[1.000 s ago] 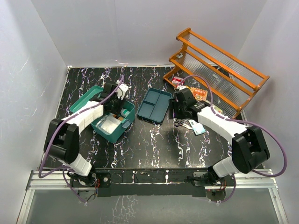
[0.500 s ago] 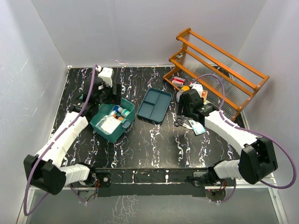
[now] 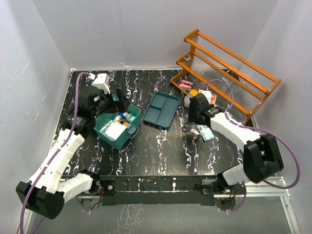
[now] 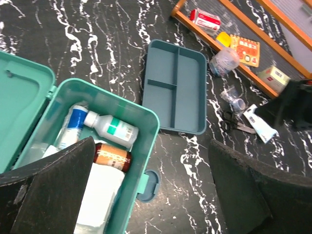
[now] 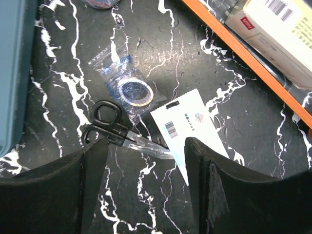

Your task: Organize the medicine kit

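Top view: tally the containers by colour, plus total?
Teal-green: 1, the medicine kit, lid open
Dark blue-teal: 1, the divided tray
Orange: 1, the tiered rack
Total: 3

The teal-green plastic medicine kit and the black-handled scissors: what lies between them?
A flat dark blue-teal divided plastic tray lies between the medicine kit and the scissors, as the top view shows.

medicine kit (image 3: 127, 137) left | tray (image 3: 165, 110) centre | scissors (image 3: 187, 128) right | rack (image 3: 229, 73) behind scissors
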Robot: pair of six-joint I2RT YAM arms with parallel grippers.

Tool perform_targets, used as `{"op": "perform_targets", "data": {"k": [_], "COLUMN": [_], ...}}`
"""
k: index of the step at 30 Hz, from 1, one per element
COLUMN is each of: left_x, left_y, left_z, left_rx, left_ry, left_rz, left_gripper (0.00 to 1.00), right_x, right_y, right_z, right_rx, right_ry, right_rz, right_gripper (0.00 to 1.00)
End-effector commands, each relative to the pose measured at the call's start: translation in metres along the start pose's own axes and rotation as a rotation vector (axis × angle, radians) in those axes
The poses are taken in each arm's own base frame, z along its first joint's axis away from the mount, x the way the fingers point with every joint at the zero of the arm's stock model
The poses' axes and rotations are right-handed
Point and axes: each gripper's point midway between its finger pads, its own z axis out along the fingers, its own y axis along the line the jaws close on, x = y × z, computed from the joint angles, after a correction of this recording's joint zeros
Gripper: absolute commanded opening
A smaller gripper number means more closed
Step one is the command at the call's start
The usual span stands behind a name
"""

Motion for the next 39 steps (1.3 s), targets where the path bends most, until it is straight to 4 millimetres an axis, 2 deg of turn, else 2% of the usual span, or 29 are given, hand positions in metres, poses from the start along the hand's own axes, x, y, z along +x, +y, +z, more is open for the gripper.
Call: {"op": "perform_targets", "data": {"k": [1,7,10,14,18,21,25,27,30,34,39], "left_x": [0.000,-0.004,-0.005,-0.008,-0.011,-0.013,-0.016,-0.017,-0.017,-0.014,-0.011], "left_y": [-0.022,-0.024,-0.026,-0.027,-0.027,-0.027,-0.028,-0.030,-0.030,-0.029,-0.029], "left_z": [-0.006,-0.001,0.002,0.007,0.013,0.020,0.027,0.030,0.034,0.036,0.035], "left_rx": [0.106,0.110,0.120,0.120,0.121,0.123,0.130,0.138,0.142,0.144,0.148], "left_ry": [0.009,0.032,0.039,0.046,0.047,0.051,0.053,0.055,0.065,0.078,0.081], "left_rz": [-0.045,-0.040,-0.035,-0.025,-0.011,-0.003,0.010,0.020,0.032,0.043,0.045], "left_gripper": [0.99,0.98,0.98,0.98,0.98,0.98,0.98,0.98,0.98,0.98,0.98], "right_x": [-0.030,-0.037,-0.039,-0.033,-0.031,-0.027,-0.017,-0.003,0.002,0.006,0.014], "right_y": [0.015,0.029,0.029,0.026,0.018,0.017,0.024,0.025,0.024,0.026,0.019], "right_z": [0.023,0.055,0.067,0.078,0.081,0.083,0.084,0.092,0.094,0.095,0.097], "right_rx": [-0.048,-0.089,-0.090,-0.101,-0.082,-0.087,-0.144,-0.146,-0.141,-0.147,-0.088], "right_ry": [-0.040,0.010,0.026,0.061,0.069,0.079,0.120,0.166,0.186,0.208,0.256], "right_rz": [-0.033,-0.080,-0.093,-0.101,-0.113,-0.124,-0.127,-0.131,-0.128,-0.119,-0.077], "right_gripper": [0.60,0.47,0.44,0.35,0.34,0.43,0.51,0.53,0.54,0.50,0.32]}}
